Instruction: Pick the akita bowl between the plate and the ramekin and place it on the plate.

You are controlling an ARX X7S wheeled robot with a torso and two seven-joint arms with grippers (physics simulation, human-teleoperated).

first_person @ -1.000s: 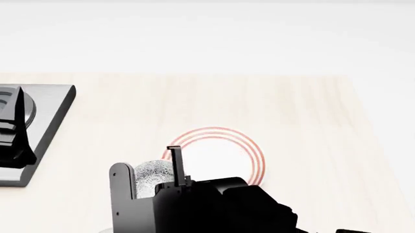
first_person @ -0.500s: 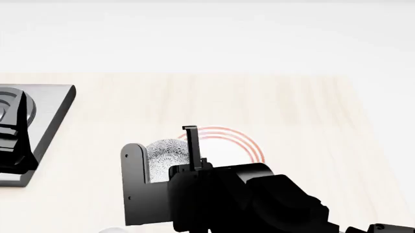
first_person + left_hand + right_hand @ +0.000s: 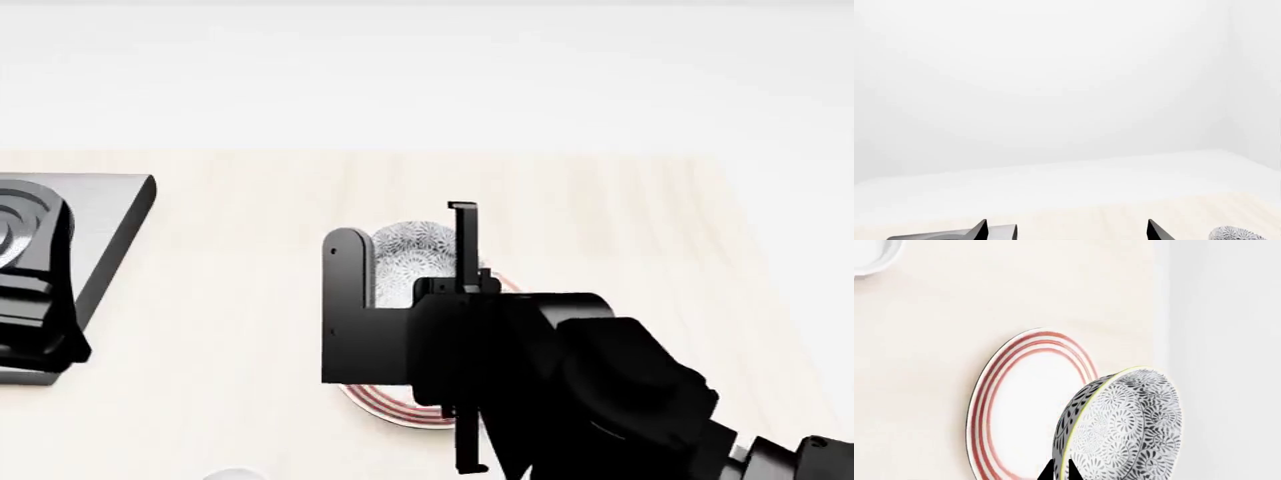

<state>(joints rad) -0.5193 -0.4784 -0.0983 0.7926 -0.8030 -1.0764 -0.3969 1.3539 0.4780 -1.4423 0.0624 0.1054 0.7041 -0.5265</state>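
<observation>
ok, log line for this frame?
phase: carry | right gripper: shut on akita bowl | bowl: lifted, above plate | left gripper: open, idle | ramekin: untouched

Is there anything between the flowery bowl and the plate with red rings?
No. In the right wrist view the akita bowl, held by the right gripper, hangs above the plate, with nothing between them.
</observation>
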